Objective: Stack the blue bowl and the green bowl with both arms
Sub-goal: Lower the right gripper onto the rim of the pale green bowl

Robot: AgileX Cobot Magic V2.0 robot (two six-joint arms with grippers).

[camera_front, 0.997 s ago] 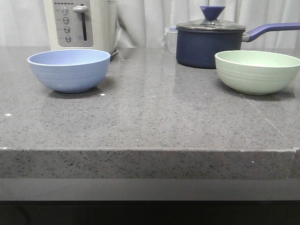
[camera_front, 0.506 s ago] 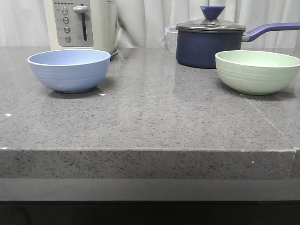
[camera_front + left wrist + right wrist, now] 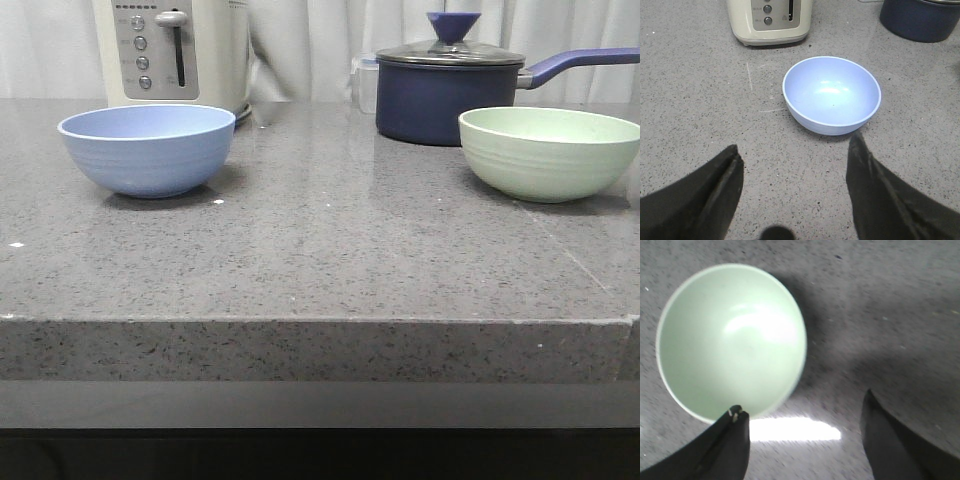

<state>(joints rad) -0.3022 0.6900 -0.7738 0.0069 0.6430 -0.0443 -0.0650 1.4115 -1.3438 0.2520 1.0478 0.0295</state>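
The blue bowl [image 3: 147, 148] stands upright and empty on the grey counter at the left; the left wrist view shows the blue bowl [image 3: 831, 94] from above. My left gripper [image 3: 796, 147] hangs open above the counter, a little short of that bowl, holding nothing. At the right stands the green bowl [image 3: 546, 150], also upright and empty. From above, the green bowl [image 3: 731, 340] lies just ahead of my open right gripper [image 3: 802, 402], with one fingertip [image 3: 736, 414] over its near rim. Neither arm shows in the front view.
A cream toaster [image 3: 172, 50] stands behind the blue bowl. A dark navy lidded saucepan [image 3: 450, 88] with a long handle sits behind the green bowl. The counter's front edge [image 3: 320, 320] runs across the front view.
The blue bowl and green bowl have not moved in the front view, and no arm has entered it.
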